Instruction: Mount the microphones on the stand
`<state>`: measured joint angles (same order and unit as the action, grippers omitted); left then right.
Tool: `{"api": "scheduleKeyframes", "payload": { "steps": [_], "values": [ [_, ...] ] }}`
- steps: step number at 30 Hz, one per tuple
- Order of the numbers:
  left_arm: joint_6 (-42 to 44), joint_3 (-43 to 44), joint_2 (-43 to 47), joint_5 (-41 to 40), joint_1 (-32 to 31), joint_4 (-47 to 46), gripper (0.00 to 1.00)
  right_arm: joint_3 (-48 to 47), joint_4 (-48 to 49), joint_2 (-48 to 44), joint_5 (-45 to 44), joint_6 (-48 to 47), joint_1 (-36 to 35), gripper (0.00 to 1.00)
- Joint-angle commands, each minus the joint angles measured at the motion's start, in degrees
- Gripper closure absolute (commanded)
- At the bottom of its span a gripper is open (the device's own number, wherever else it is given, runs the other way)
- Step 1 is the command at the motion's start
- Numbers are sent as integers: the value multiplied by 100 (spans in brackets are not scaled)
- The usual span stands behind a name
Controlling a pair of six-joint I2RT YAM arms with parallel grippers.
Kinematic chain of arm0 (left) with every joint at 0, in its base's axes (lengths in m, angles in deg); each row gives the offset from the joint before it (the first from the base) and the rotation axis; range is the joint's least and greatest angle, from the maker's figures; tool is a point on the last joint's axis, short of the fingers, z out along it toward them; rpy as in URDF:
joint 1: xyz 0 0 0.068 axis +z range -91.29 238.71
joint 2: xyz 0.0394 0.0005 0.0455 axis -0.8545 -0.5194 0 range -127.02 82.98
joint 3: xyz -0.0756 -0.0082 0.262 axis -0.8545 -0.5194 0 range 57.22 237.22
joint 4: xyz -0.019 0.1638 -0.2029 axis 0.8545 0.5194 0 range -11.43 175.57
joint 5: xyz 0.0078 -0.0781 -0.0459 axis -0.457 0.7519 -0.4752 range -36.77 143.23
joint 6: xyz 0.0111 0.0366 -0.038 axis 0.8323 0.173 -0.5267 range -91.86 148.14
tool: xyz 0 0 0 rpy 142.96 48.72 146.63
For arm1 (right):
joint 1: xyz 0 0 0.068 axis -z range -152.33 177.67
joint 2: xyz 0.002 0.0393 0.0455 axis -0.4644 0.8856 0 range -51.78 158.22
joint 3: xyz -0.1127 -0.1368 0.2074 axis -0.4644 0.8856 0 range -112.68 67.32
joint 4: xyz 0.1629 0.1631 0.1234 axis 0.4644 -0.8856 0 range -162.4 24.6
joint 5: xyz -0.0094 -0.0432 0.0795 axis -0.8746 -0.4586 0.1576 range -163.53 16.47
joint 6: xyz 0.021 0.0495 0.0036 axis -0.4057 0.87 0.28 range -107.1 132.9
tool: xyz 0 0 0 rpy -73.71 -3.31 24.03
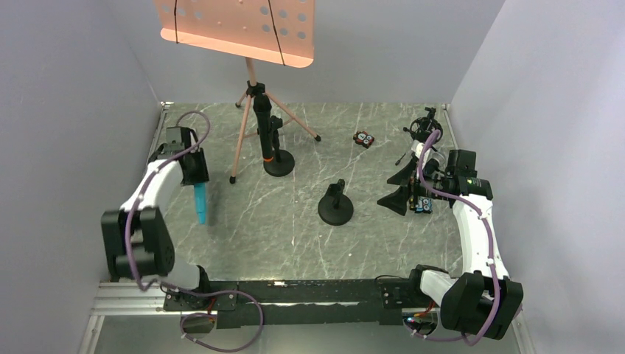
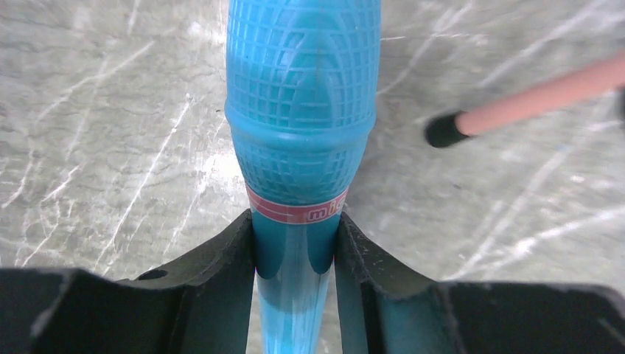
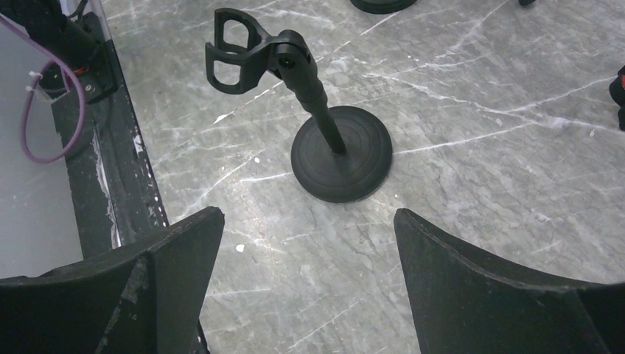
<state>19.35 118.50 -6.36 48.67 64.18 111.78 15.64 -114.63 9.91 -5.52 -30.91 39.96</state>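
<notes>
Grey marbled table [image 1: 295,243], plain grey walls on three sides. The cyan-blue microphone [image 2: 301,110] was off the table in the left gripper [image 2: 295,237]. The jaws were closed partway onto its handle just under the pink band, with the meshed head pointing away from the wrist. In the top view it hung over the left side of the table, near one foot of the music stand tripod [image 1: 250,110].

The black microphone [image 1: 263,125] with the orange ring stood upright in a round-based stand [image 1: 278,164] beside the tripod, and looked already mounted. A shorter empty stand [image 3: 340,158] sat mid-table between the arms, with nothing in its clip. The right gripper [image 3: 308,218] hovered near it with jaws spread wide, holding nothing. A small red-black block [image 1: 362,139] lay toward the back. I could not pick out the third mic, as the clutter by the right arm was too small to read.

Progress, as a judgement: roughly one of three was done and the cyan one was picked up but not seated. It had yet to reach the empty clip and be pressed in, and the last mic had yet to be found and mounted.
</notes>
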Motion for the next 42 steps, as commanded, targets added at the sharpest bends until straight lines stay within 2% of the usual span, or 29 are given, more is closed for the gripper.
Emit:
{"api": "scheduleKeyframes", "payload": {
  "steps": [1,6,10,14,19,23,26,28,31,34,37,42],
  "values": [
    [-154,-474,1274,638,-18,-366,100,-41,-237,-113,245,-414,27,8],
    [-58,-1298,2822,1741,-137,-841,100,-69,-503,-120,332,-797,27,8],
    [31,-1793,4109,2282,-580,-1171,100,-187,-835,-51,319,-1142,28,8],
    [-187,-2161,5242,2781,-1235,-1543,100,-707,-1722,-4,238,-1836,19,8],
    [-723,-2290,5966,3061,-2245,-2104,100,-1466,-2415,-28,268,-2073,-32,8],
    [-976,-2075,5842,2783,-3183,-2395,100,-1882,-2354,26,455,-1615,-415,8],
    [-988,-1772,5462,2351,-4007,-2592,100,-2150,-1903,53,252,-861,-1142,8],
    [-872,-1447,5085,1962,-4633,-2618,100,-2327,-1553,45,119,-356,-1868,8],
    [-711,-860,4447,1554,-5419,-2741,100,-2667,-1109,81,202,314,-2386,6],
    [-697,-384,3837,1473,-5806,-2982,100,-2899,-658,156,457,878,-2597,5],
    [-709,28,3285,1428,-6057,-3170,100,-3071,5,181,648,1822,-2626,5],
    [-852,442,2568,1473,-6281,-3616,100,-2694,1958,-60,747,3862,-2626,5]
  ]
}}
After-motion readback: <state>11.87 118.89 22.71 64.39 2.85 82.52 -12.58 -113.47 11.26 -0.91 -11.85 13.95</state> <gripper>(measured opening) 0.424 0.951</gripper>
